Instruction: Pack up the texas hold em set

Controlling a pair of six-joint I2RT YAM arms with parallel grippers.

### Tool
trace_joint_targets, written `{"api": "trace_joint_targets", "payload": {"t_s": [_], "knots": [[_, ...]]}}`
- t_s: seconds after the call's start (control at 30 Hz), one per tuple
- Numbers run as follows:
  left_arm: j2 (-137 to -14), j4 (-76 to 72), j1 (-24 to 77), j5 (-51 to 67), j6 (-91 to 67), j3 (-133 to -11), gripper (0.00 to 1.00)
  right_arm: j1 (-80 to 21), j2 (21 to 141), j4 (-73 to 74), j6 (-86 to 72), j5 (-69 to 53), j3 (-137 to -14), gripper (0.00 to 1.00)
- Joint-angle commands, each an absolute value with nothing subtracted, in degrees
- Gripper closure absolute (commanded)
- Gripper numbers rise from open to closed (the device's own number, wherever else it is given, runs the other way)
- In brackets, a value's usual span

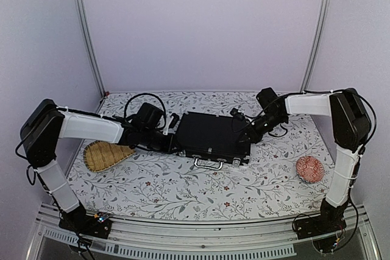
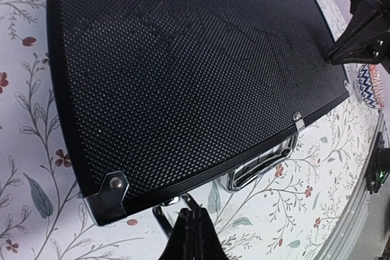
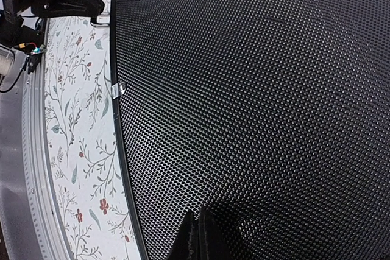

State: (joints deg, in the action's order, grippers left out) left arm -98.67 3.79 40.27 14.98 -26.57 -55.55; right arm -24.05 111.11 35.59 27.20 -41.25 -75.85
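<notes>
The texas hold em set shows as a black dimpled case [image 1: 210, 138] lying flat with its lid down in the middle of the table. Its silver handle [image 1: 208, 164] faces the near edge. My left gripper [image 2: 194, 214] is shut, its tips just off the case's front edge [image 2: 183, 71], beside a silver latch [image 2: 167, 204] and left of the handle [image 2: 262, 165]. My right gripper [image 3: 200, 216] is shut too, its tips over the lid [image 3: 256, 101] near the case's right end. In the top view the left gripper [image 1: 177, 146] and right gripper [image 1: 245, 139] flank the case.
A woven straw tray [image 1: 106, 155] lies left of the case, partly under the left arm. A red patterned bowl [image 1: 311, 168] sits near the right arm's base. The floral cloth [image 1: 183, 190] covers the table. Metal rails run along the near edge.
</notes>
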Motion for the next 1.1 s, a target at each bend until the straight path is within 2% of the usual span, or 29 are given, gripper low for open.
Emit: {"api": "trace_joint_targets", "payload": {"t_s": [0.0, 0.67, 1.07], "knots": [[-99.7, 3.9, 41.0, 17.0, -25.8, -56.0, 1.0, -24.3, 113.1, 35.5, 27.4, -39.6, -75.2, 0.96], [-105.7, 1.5, 41.8, 19.0, -26.0, -53.8, 1.0, -24.3, 114.8, 36.6, 27.9, -39.5, -75.7, 0.95], [-106.3, -0.8, 41.8, 14.1, -26.8, -53.5, 1.0, -24.3, 115.6, 36.9, 28.0, -39.6, -75.8, 0.95]]}}
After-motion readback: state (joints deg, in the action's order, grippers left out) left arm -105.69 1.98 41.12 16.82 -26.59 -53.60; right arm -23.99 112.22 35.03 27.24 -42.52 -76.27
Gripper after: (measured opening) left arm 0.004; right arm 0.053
